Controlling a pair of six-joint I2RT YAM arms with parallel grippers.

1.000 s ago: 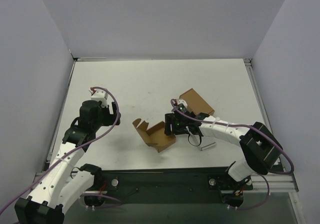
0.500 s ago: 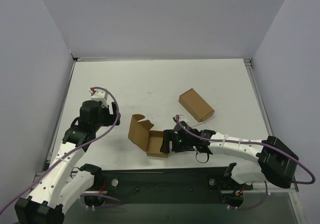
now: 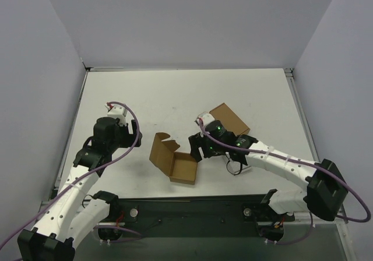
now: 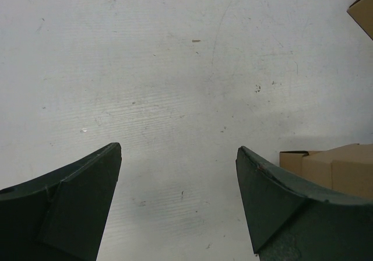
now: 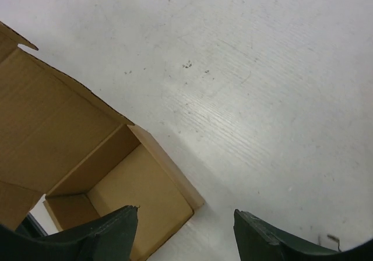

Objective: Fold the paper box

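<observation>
On the desk (image 3: pixel 175 95), the right end effector (image 3: pixel 197 146) hovers, jaws apart, at 2 o'clock of the paper box (image 3: pixel 175 161). The box lies half-folded, flap raised.

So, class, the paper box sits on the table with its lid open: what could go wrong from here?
1. The right gripper hangs open at the paper box's edge; closing there might crush the thin card.
2. The left gripper is open, apart from the box, so a push could slide it.
3. The oblong carton lies close behind the right arm and could get knocked.
</observation>
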